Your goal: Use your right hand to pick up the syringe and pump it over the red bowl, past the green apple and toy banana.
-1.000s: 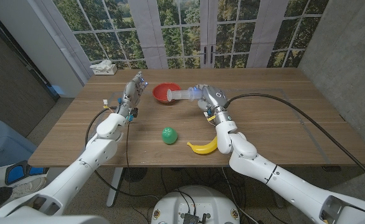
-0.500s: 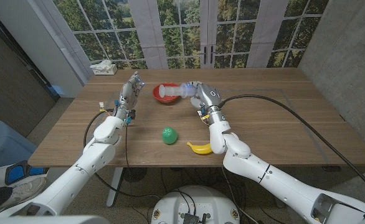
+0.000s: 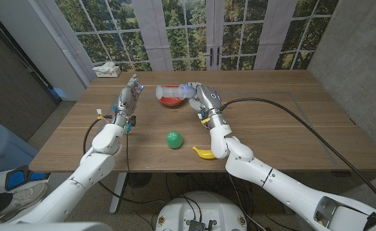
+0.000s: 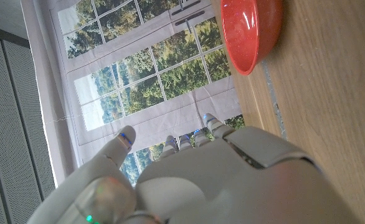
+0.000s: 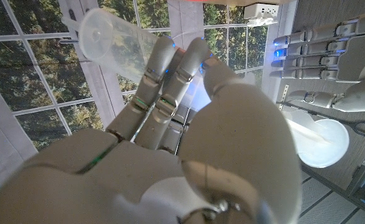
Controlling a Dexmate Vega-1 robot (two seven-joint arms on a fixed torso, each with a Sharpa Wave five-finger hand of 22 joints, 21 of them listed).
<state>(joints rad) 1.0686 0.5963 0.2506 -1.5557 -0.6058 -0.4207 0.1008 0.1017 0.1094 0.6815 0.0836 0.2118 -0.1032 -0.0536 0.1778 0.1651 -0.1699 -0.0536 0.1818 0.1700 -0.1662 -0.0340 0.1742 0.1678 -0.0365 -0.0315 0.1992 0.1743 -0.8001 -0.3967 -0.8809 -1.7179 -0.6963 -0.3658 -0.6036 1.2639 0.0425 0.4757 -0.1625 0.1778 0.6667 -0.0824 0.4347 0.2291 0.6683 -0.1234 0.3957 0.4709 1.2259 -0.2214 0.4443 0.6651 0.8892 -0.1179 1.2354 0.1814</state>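
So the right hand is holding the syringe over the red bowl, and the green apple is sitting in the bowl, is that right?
Not quite. The right hand does hold the syringe over the red bowl, but the green apple is not in it. The head view shows it on the table, nearer the robot, beside the toy banana.

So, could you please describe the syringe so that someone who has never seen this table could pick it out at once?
Start at the red bowl at the far middle of the wooden table. Just above it, the right robot hand holds the syringe lying sideways over the bowl. It is a clear, frosted plastic tube, unlike the green apple and yellow toy banana nearer the robot.
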